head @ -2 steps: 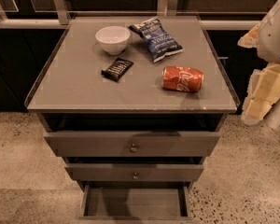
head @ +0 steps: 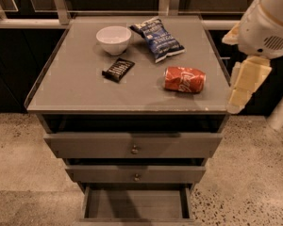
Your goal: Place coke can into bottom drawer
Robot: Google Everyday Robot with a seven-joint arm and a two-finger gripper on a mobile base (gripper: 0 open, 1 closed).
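Grey bottom drawer [head: 137, 205] sits open, floor bare; dented red coke can [head: 185, 79] lies sideways near front-right corner of the table [head: 75, 88]; end effector [head: 243, 86] hangs off right edge, fully open.

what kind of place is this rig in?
Probably an office break area or test kitchenette: snacks (coke can, chip bag, bowl) on a grey three-drawer cabinet, speckled polished floor. The gripper hangs past the cabinet's edge at the view's right, apart from the can.

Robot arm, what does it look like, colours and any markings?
The arm is a smooth, rounded white shell with a small patch of vent holes. Below it, the gripper is cream-coloured and blocky, at the right edge beside the cabinet. No cables or lettering show.
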